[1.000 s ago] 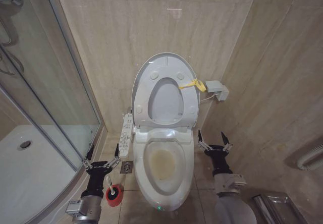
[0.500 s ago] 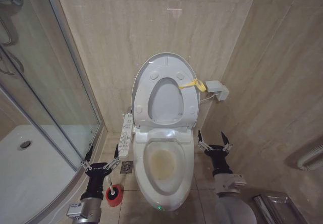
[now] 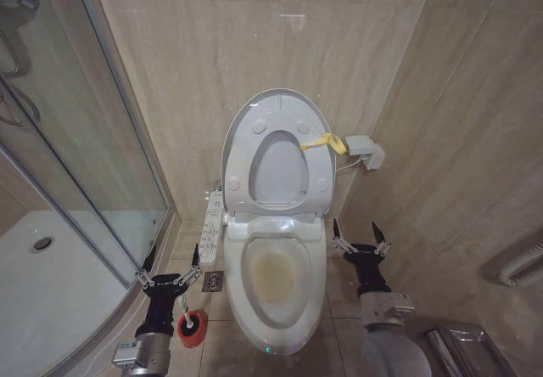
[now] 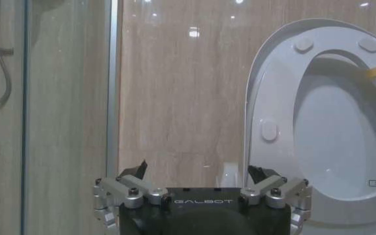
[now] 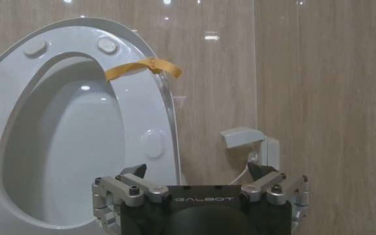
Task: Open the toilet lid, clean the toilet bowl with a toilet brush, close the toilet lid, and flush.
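Left gripper (image 3: 170,266) hangs low at the toilet's left side, fingers spread wide, holding nothing; toilet brush (image 3: 192,326) sits on the floor just beside and below it, red cup a little left of the bowl's base, thin white handle poking up toward the gripper. Right gripper (image 3: 361,234) is parked on the toilet's right side near the wall, also wide and empty.

Judged step: lid already up, so the brush pick-up is next. To do it well, the left gripper should come down over the white handle, not the red cup, close on the stick above the cup rim, then lift straight up so the holder stays on the floor. The handle is thin and a wide jaw can miss or knock it, so centre the stick between the fingertips before closing. Clearance is tight between the bowl side and the control panel (image 3: 210,222); the wrist should stay off both.

Toilet lid (image 3: 241,131): glossy white oval, standing upright against the tiled wall, ring seat (image 3: 320,169) raised flat against it, yellow ribbon tab (image 3: 325,143) hanging off the right edge. Toilet bowl (image 3: 316,275): white ceramic, open, its inside stained yellowish-brown around the middle. Floor drain (image 3: 214,281) lies between brush and bowl.
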